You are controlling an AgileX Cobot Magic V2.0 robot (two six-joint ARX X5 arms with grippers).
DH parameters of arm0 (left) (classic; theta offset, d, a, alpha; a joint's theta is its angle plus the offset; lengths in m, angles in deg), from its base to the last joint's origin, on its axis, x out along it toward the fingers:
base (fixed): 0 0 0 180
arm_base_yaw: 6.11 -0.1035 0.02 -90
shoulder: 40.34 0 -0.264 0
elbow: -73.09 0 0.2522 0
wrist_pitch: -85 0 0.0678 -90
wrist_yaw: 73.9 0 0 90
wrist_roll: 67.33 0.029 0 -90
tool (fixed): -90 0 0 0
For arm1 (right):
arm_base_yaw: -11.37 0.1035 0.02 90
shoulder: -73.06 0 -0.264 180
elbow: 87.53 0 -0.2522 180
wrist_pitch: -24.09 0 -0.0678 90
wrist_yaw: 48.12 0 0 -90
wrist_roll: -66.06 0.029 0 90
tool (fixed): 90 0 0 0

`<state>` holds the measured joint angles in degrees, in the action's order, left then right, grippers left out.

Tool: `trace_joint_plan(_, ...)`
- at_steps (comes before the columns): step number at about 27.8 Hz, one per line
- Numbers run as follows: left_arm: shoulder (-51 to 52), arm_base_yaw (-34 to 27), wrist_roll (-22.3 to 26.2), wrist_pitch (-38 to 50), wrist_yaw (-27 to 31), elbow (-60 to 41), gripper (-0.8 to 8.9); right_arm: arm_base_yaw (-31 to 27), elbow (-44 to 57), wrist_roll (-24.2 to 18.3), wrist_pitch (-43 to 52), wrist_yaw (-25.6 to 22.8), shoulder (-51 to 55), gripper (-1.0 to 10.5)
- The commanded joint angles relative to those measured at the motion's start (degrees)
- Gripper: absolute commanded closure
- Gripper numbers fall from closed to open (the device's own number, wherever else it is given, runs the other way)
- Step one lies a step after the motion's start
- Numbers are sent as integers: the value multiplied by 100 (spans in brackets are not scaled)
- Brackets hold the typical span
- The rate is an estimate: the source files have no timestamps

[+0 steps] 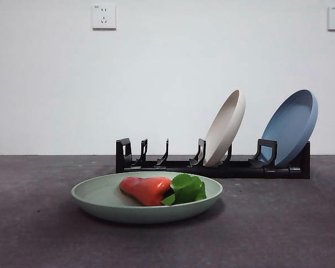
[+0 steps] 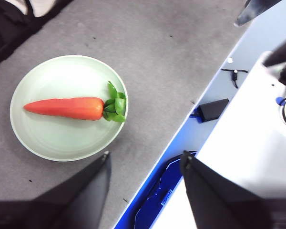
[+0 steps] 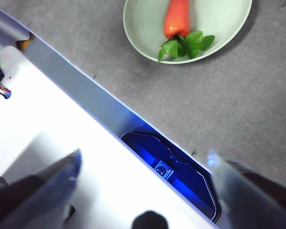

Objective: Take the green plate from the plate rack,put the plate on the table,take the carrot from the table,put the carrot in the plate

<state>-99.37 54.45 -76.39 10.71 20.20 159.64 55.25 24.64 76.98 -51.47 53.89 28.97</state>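
Low and left of centre in the front view, the green plate (image 1: pixel 147 200) is lying flat on the table (image 1: pixel 279 223) with the carrot (image 1: pixel 147 190) resting in it, ahead of the plate rack (image 1: pixel 212 166) that is holding a beige plate (image 1: pixel 225 128) and a blue plate (image 1: pixel 291 127). Left of centre in the left wrist view, the carrot (image 2: pixel 66 108) is lying across the plate (image 2: pixel 62 138), looking light, stiff and smooth, so I am judging mid-body the best hold, while the left gripper (image 2: pixel 145 160) is hanging spread and empty. Along the top edge of the right wrist view, plate (image 3: pixel 143 28) and carrot (image 3: pixel 177 18) are showing, the right gripper (image 3: pixel 145 160) likewise standing spread, holding nothing.
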Motion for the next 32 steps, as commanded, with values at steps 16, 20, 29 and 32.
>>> trace_joint_plan(16, -2, 15, -9, -81, 22, -9, 817, 13, -11, -70, -7, -35, -2, 946)
trace_joint_plan(20, -2, 15, -9, -79, 22, -9, 817, 13, -11, -70, -7, -35, -2, 946)
trace_joint_plan(29, 26, -9, 7, 33, 109, -9, 817, 11, -11, -70, -7, -35, -2, 946)
trace_joint_plan(32, 177, -225, 177, 382, 651, -9, 817, 13, -11, -70, -13, -35, -2, 946)
